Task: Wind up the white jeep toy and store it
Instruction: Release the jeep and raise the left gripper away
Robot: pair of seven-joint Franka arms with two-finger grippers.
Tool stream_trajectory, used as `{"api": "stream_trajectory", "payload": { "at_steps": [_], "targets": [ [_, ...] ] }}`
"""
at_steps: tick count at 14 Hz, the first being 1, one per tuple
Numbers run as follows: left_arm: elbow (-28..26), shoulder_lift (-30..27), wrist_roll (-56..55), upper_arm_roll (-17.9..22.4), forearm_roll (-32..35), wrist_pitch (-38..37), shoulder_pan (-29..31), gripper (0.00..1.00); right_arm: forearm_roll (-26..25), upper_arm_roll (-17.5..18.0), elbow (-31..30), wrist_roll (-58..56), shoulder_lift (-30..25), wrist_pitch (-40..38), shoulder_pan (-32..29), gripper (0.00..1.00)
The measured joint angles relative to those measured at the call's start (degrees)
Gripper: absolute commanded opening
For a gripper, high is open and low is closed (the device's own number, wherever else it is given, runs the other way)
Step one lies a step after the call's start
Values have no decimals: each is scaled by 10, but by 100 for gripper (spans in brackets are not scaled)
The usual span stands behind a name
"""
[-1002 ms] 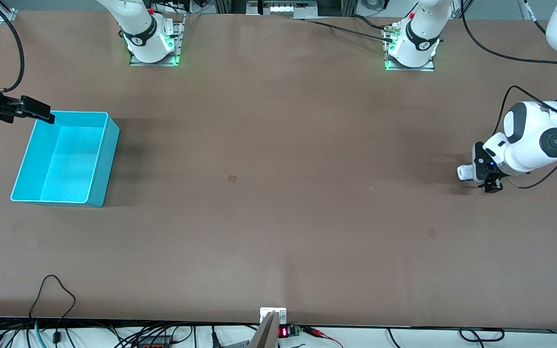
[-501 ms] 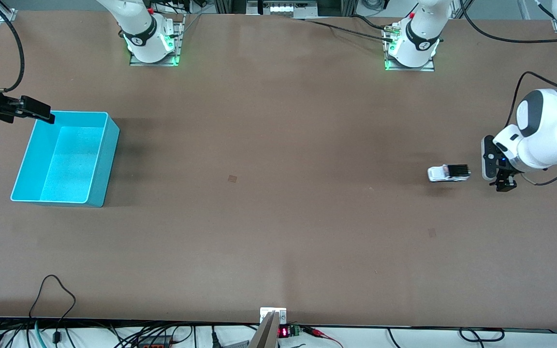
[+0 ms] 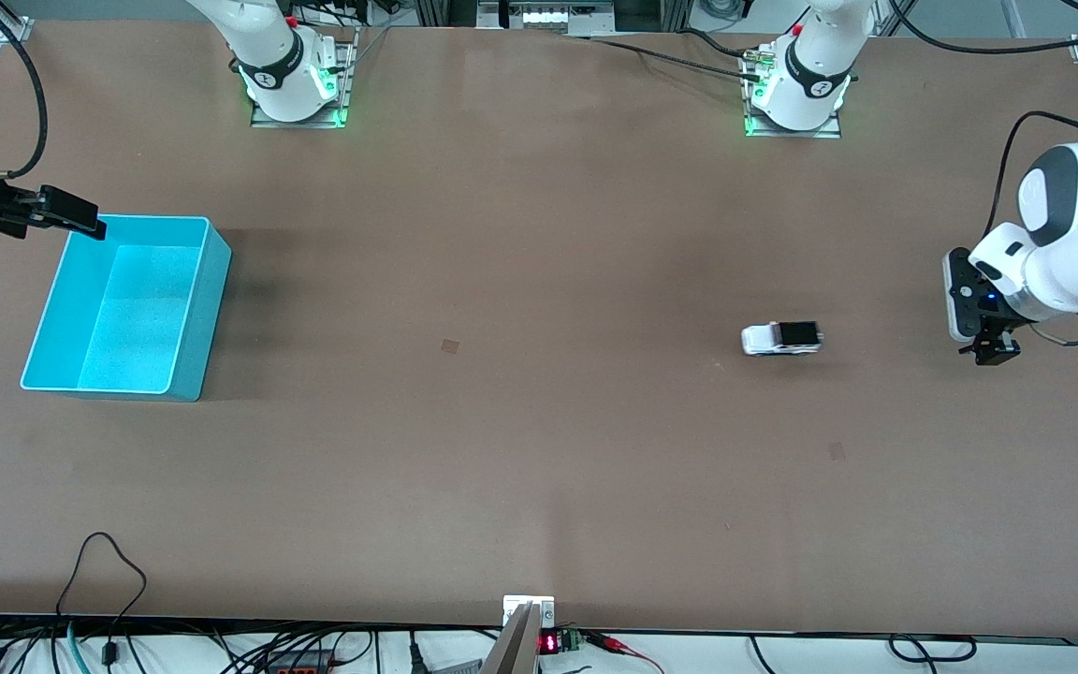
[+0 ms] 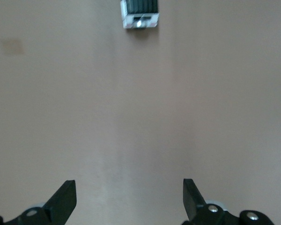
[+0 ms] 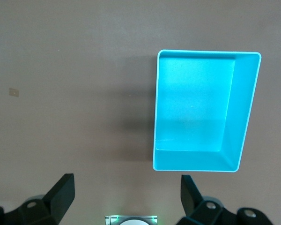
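Two tools stand apart and empty: the left tool point(image 3: 990, 353) near the small white jeep toy with black roof point(image 3: 781, 338) loose on the brown surface point(image 3: 539, 449), so storing comes next, in the turquoise plastic bin point(image 3: 185, 374) under the waiting right tool point(image 5: 126, 197).

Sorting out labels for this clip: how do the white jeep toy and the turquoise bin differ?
The white jeep toy is far smaller than the turquoise bin. The jeep is white with a black roof; the bin is turquoise all over. The jeep sits toward the left arm's end of the table, the bin toward the right arm's. Both rest on the table.
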Motion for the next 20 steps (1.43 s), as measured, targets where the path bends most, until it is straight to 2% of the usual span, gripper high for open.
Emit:
{"api": "stream_trajectory", "payload": {
  "at_steps": [7,12,17,20],
  "targets": [
    [15,-17,-1,-1,-62,-2,-49,100,0,0,0,0,0,0,0,100],
    [71,-24,-2,6,-67,-35,-74,100,0,0,0,0,0,0,0,100],
    [79,-25,-39,59,-121,-42,-129,100,0,0,0,0,0,0,0,100],
    [81,-25,-115,66,-144,-42,-141,100,0,0,0,0,0,0,0,100]
  ]
}}
